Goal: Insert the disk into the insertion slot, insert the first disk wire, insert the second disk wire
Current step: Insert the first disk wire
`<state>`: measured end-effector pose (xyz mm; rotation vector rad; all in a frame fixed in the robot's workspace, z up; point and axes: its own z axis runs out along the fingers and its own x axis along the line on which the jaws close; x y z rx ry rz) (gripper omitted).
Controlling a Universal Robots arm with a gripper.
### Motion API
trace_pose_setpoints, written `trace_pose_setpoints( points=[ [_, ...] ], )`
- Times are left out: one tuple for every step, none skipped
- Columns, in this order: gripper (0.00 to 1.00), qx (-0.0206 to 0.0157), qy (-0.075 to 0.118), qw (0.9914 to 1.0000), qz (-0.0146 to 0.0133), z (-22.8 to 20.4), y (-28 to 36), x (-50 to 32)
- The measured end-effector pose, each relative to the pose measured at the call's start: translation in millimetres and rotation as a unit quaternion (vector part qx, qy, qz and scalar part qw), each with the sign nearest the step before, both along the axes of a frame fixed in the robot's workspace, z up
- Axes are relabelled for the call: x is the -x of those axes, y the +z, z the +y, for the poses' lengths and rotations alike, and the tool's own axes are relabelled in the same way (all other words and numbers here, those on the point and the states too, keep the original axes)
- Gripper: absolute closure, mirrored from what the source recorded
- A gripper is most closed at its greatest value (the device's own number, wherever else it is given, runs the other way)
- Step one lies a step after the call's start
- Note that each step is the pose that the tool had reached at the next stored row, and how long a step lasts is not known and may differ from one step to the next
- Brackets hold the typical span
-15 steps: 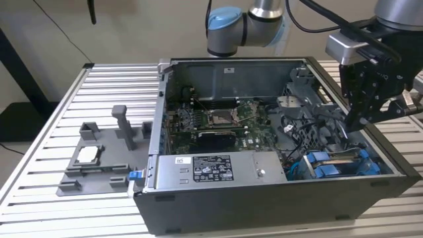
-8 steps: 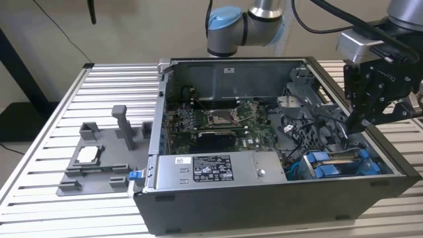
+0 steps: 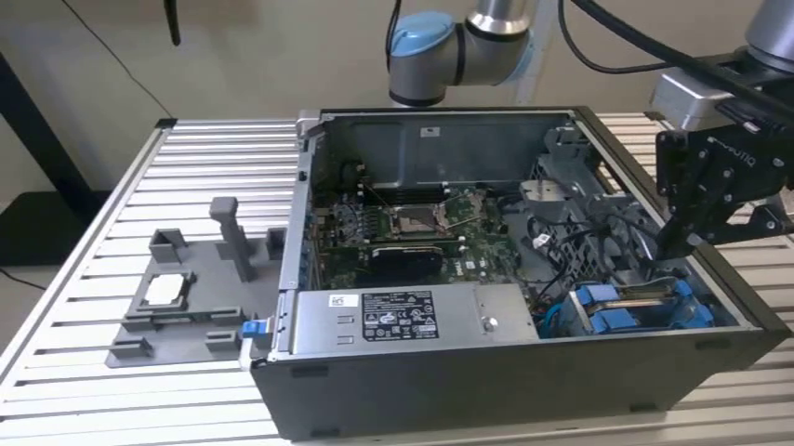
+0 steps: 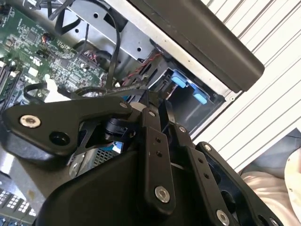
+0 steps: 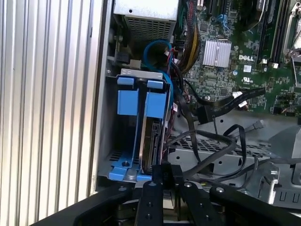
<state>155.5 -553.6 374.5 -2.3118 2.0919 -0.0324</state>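
One disk, inside grey insertion slot

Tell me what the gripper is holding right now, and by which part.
It cannot be told. The gripper hangs close to the disk, which already sits in the insertion slot.

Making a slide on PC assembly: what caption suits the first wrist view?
Gripper close to the disk, seated in its blue carrier inside the grey insertion slot, with loose black cables alongside.
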Motion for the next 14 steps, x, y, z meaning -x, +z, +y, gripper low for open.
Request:
trace_pose_setpoints(
  points=[
    [0.81, 0.0001, 0.0, 1.0, 0.0015, -0.3, -0.8, -0.3],
    [0.81, 0.0002, -0.001, 0.99999, 0.0033, -0.6, -1.4, -0.6],
    [0.81, 0.0001, -0.001, 0.99998, 0.006, -0.7, -2.0, -0.8],
    [0.81, 0.0001, -0.002, 0.99995, 0.0095, -0.8, -2.6, -0.9],
    [0.81, 0.0, -0.005, 0.99992, 0.0115, -0.7, -3.2, -0.9],
    [0.81, 0.0, -0.011, 0.99986, 0.0124, -0.7, -3.8, -0.8],
    [0.81, -0.0001, -0.019, 0.99975, 0.0124, -0.8, -4.4, -0.8],
    [0.81, -0.0002, -0.028, 0.99954, 0.0126, -0.8, -5.3, -0.8],
    [0.81, -0.0003, -0.035, 0.99931, 0.0127, -0.8, -5.9, -0.9],
    [0.81, -0.0004, -0.041, 0.99906, 0.0134, -0.9, -6.5, -0.9],
    [0.81, -0.0003, -0.045, 0.99887, 0.0152, -1.1, -7.1, -1.0],
    [0.81, -0.0002, -0.048, 0.99869, 0.0178, -1.3, -7.6, -1.0],
    [0.81, -0.0001, -0.051, 0.99849, 0.021, -1.5, -8.2, -0.9],
    [0.81, -0.0002, -0.054, 0.99829, 0.0228, -1.6, -9.2, -0.9]
  ],
)
